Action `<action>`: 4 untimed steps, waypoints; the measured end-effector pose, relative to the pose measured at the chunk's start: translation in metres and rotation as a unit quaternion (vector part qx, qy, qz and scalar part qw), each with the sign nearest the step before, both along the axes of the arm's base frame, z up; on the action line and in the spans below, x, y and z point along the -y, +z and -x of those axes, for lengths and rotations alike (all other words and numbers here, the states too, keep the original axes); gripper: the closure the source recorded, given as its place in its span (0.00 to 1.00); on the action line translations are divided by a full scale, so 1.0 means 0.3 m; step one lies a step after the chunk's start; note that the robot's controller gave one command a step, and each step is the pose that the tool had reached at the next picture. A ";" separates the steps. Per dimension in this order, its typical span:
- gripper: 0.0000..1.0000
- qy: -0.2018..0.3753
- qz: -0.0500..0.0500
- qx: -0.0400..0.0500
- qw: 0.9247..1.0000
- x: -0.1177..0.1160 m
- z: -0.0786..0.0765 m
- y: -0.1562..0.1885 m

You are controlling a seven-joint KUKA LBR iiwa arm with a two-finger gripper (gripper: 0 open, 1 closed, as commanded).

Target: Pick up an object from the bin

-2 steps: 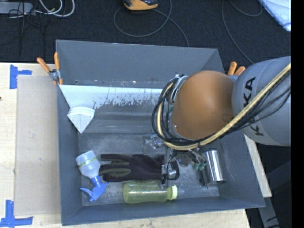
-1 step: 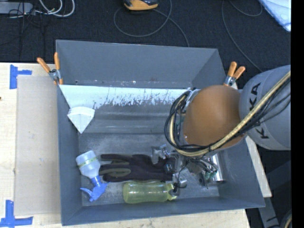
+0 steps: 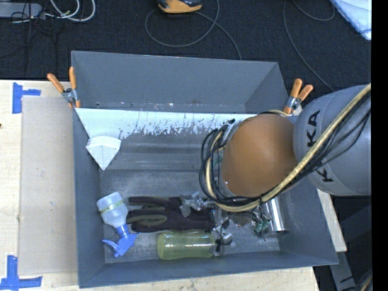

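Camera view from above has my arm [image 3: 339, 144] coming in from 3 o'clock, its orange cover [image 3: 260, 153] hanging over the right half of the grey bin [image 3: 176, 83], with a loop of black and yellow cables [image 3: 211, 162] along the cover's left side. Below the cover, the pincer [image 3: 219, 232] is down near the bin floor at about 5 o'clock. So much of it is hidden by the cover and its own metal parts that I cannot tell whether it is apart or together, and I see nothing clearly clamped in it.

The closest thing to it is a yellow-green plastic bottle [image 3: 185, 245], lying on its side along the near wall at 6 o'clock. Its right end is just beside the pincer, but I cannot say whether they touch. Just above the bottle lies a black glove [image 3: 151, 214], stretched out towards 8 o'clock, its right end close by the pincer too.

Left of the glove, at 8 o'clock, I see a clear spray bottle with a blue head and trigger [image 3: 116, 220]. A shiny metal can [image 3: 276, 214] sits at 4 o'clock, partly under the cover. A white paper cone [image 3: 103, 150] rests at 10 o'clock, well apart from everything else.
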State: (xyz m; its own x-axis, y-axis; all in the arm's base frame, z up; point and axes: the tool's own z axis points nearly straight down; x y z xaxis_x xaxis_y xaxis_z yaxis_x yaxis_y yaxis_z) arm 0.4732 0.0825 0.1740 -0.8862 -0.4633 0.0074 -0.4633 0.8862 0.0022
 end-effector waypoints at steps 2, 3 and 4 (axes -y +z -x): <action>0.00 -0.125 0.000 0.001 0.992 0.004 -0.105 -0.061; 0.00 -0.054 0.000 0.002 0.999 -0.041 -0.237 -0.147; 0.00 0.055 -0.001 0.003 0.998 -0.101 -0.243 -0.275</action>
